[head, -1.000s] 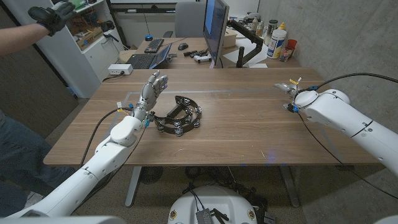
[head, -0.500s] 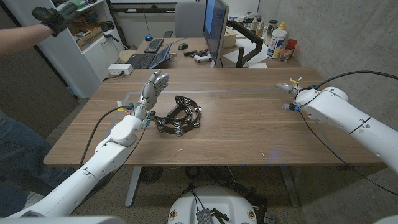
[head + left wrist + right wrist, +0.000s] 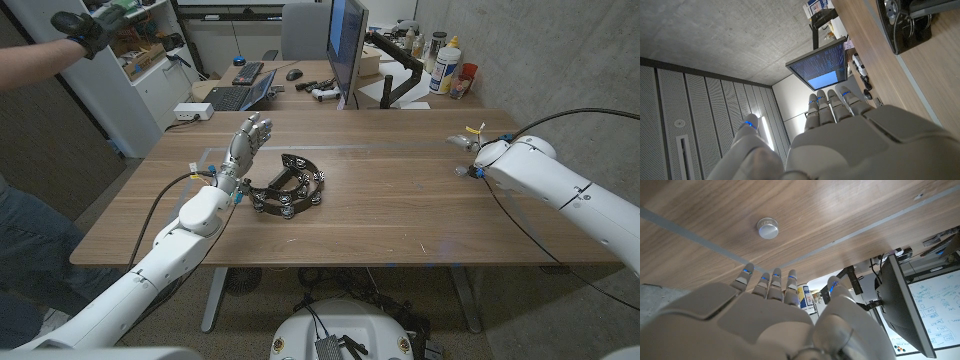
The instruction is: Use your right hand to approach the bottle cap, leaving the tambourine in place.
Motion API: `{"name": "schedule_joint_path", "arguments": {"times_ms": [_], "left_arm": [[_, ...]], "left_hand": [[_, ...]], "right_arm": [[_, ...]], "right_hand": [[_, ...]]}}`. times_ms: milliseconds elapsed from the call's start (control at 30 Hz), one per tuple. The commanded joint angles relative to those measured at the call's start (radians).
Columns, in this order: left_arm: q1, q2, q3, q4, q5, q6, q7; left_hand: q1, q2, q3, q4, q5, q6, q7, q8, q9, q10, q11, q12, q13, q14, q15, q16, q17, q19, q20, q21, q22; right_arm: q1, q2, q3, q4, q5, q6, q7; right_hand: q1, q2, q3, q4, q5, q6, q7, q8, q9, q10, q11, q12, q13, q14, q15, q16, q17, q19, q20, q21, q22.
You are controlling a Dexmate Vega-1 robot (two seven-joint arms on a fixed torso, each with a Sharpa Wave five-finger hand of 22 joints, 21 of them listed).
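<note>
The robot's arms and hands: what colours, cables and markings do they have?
Both arms have smooth white rounded shells with black cables running alongside. The left hand and right hand are light grey, and the fingers carry small blue lights. Blue fittings sit at the wrists.

From my station I note the wooden table running across the middle of the head view, with pale tape lines on its surface. Behind it, at upper centre, a monitor stands edge-on on a second desk, its screen lit blue. To the left of that I see a keyboard, a mouse and a laptop. A white power strip sits further left. At upper right, several bottles are grouped against the concrete wall. A person's gloved hand reaches in at upper left, and a leg in jeans shows at the left edge.
</note>
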State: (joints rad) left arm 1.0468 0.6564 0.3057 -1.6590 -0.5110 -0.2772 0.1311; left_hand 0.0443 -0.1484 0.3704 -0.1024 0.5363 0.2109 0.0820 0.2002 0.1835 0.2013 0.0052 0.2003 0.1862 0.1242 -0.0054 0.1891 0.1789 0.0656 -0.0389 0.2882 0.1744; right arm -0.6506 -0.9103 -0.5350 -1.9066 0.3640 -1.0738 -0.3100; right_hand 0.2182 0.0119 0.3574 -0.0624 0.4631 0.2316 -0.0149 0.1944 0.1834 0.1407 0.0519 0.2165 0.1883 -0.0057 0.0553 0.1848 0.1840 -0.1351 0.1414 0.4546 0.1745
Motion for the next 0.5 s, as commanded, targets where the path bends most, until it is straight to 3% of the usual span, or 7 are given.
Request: {"name": "schedule_joint_path", "arguments": {"times_ms": [33,500], "left_arm": [[-0.001,-0.006,0.005,-0.012,0.003,0.002,0.004],[-0.023,-0.001,0.015,0.031,0.014,-0.011,-0.025]], "left_hand": [[0.005,0.001,-0.005,-0.003,0.007,0.015,0.000,0.006,0.006,0.011,-0.005,0.005,0.002,0.008,0.003,0.006,0.003,0.011,-0.028,-0.002,0.004],[0.006,0.002,-0.008,-0.004,0.009,0.018,-0.002,0.006,0.006,0.013,-0.008,0.006,0.002,0.010,0.003,0.006,0.003,0.012,-0.027,-0.005,0.004]], "right_arm": [[0.032,0.029,-0.024,0.013,-0.020,-0.064,-0.011],[0.077,0.073,-0.062,0.058,-0.043,-0.096,-0.015]], "right_hand": [[0.009,0.000,0.001,-0.007,0.004,-0.006,-0.003,-0.001,0.006,-0.002,0.001,0.002,0.005,-0.005,0.005,0.000,0.001,0.003,0.004,0.000,0.006],[0.010,-0.005,-0.002,-0.011,0.004,-0.010,-0.003,-0.001,0.006,-0.004,0.002,0.002,0.005,-0.005,0.006,0.001,0.002,-0.001,0.009,-0.007,0.006]]}}
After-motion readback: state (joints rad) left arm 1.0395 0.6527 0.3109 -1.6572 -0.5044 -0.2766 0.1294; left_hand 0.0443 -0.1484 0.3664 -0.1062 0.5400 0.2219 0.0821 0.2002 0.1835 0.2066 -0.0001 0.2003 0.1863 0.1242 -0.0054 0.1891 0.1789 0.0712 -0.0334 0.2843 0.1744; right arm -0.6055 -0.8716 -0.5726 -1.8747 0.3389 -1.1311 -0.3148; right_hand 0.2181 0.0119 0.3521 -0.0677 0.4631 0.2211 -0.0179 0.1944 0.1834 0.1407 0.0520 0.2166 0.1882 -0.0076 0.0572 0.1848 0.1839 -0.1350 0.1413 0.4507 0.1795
